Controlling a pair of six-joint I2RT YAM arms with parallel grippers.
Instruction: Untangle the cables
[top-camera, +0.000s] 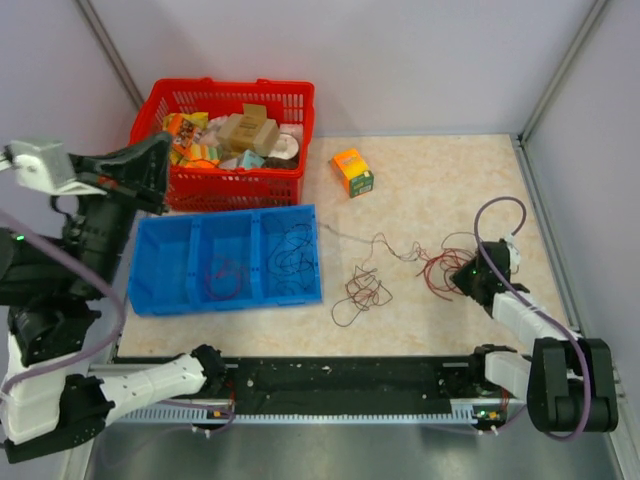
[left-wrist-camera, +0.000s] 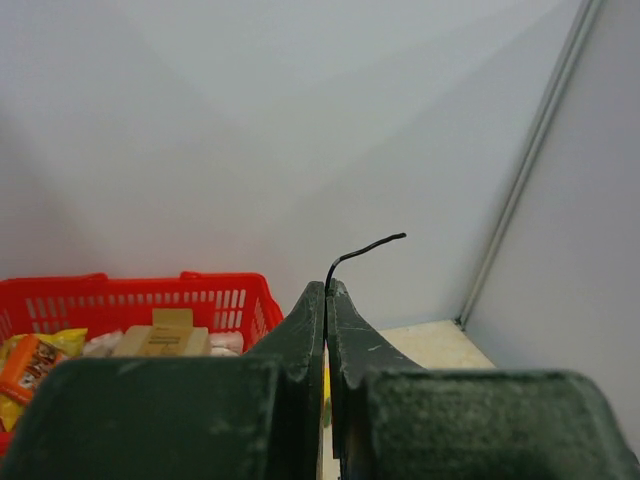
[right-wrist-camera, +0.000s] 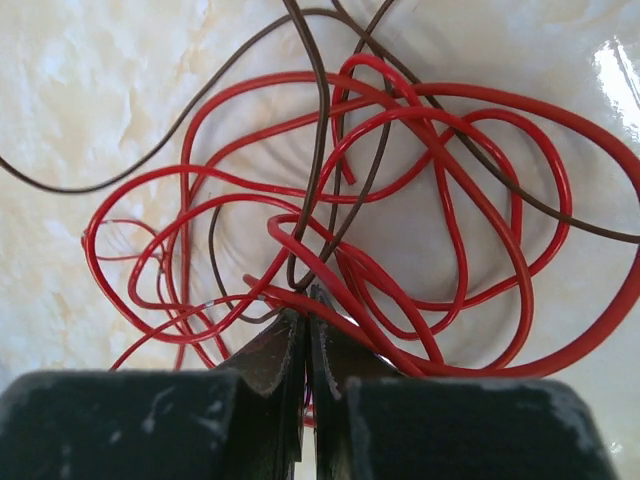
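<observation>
The table (top-camera: 420, 180) is pale beige with a marbled cream pattern. On it, toward the right edge, lie thin cables (right-wrist-camera: 400, 190) in bright red and dark brown. A blue tray (top-camera: 165, 300) with three compartments sits near the left edge, holding more red and dark strands. Behind it a red basket (top-camera: 235, 188) with a mesh pattern holds yellow, orange and tan packages. Beside it stands an orange and green box (top-camera: 352, 171).

Overhead view; wrist cameras peer past fingers (left-wrist-camera: 300, 340).
</observation>
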